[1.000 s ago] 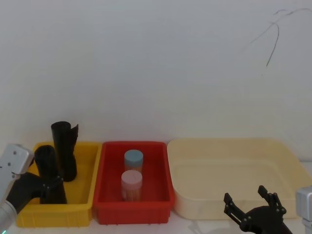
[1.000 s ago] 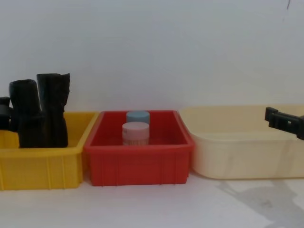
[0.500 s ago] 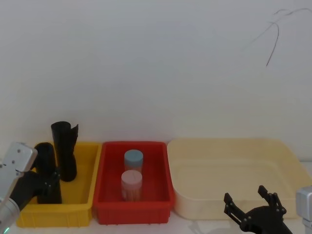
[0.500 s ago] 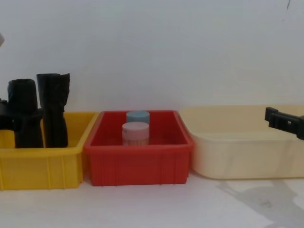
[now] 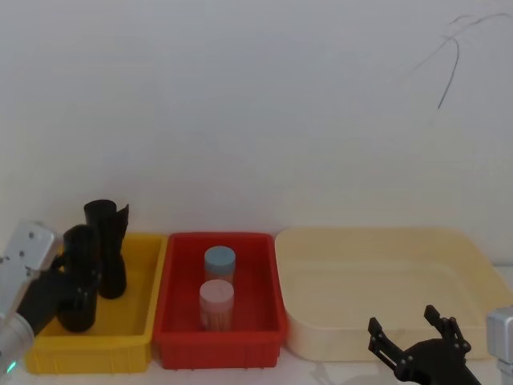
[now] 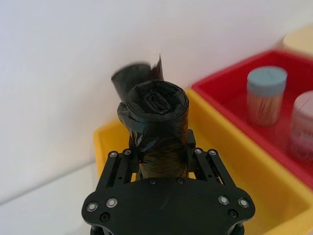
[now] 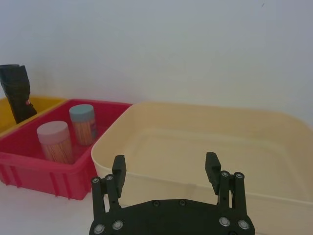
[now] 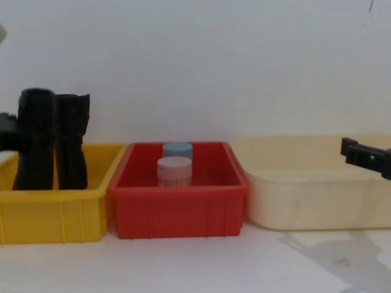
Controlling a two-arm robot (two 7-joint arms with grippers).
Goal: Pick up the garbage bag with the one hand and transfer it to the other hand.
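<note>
Clamping the garbage bag (image 6: 157, 115) partway down, the left gripper (image 6: 159, 164) sits at the yellow bin (image 5: 154, 277) on the left of the table (image 8: 183, 262). My wrist camera shows its fingers (image 6: 118, 165) pressed to both sides of the roll. From the chest camera the bin's front wall hides the roll's foot, so I cannot tell whether it touches the bin floor. A second black roll (image 5: 110, 245), ragged at the top, stands just beside it toward the wall, blurred in the wrist view. The right gripper (image 7: 165, 161) hangs well apart, jaws spread and holding nothing, before the cream bin (image 7: 205, 122); the head view's edge cuts off its wrist.
</note>
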